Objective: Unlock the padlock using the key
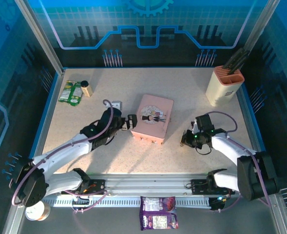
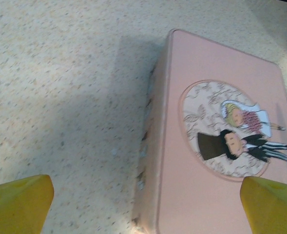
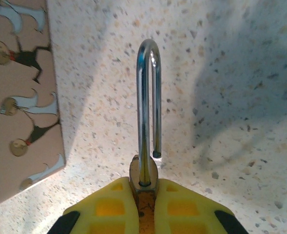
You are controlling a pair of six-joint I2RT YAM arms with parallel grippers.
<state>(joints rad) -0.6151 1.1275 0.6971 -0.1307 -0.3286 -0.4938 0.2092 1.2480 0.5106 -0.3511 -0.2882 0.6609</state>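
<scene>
My right gripper (image 3: 144, 192) is shut on the brass padlock (image 3: 143, 175), held just above the speckled table (image 3: 240, 146). Its silvery shackle (image 3: 148, 97) points away from me, and one leg ends free outside the body. In the top view the right gripper (image 1: 186, 139) is right of the pink tin (image 1: 153, 118). My left gripper (image 1: 131, 122) is open at the tin's left side. Its yellow fingers (image 2: 19, 202) stand wide apart, one over the table and one over the lid (image 2: 216, 146). The key is hidden.
A beige holder with an orange top (image 1: 224, 85) stands at the back right. A green packet (image 1: 71, 92), a small bottle (image 1: 86, 88) and a white block (image 1: 115, 104) lie at the back left. A purple packet (image 1: 158, 213) sits in front of the rail.
</scene>
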